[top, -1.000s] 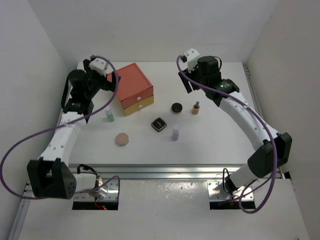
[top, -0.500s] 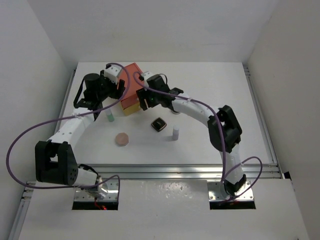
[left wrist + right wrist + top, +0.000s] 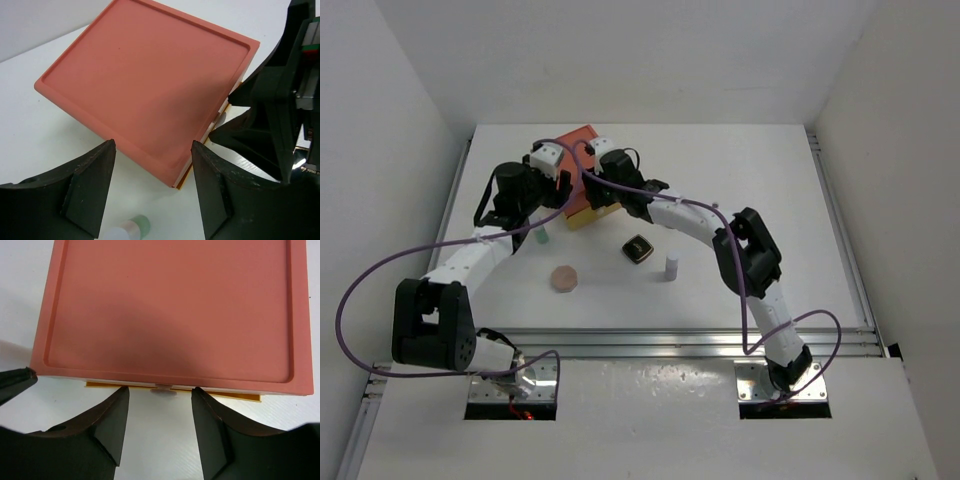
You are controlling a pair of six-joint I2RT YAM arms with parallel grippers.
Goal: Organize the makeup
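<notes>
Makeup from above: compact (image 3: 638, 249), disc (image 3: 564, 278), white bottle (image 3: 671, 267) well apart from left gripper (image 3: 563, 192) and right gripper (image 3: 597, 197), both at box (image 3: 582, 140). Left wrist: fingers apart, box ahead of tips, green bottle (image 3: 131, 229) just behind. Right wrist: fingers apart, knob (image 3: 163, 389) between tips, untouched.

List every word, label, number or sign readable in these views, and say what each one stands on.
No text can be read.
Black square compact: its gold mark is too small to read.
Right end effector, left wrist view: small print behind it, blurred.
</notes>
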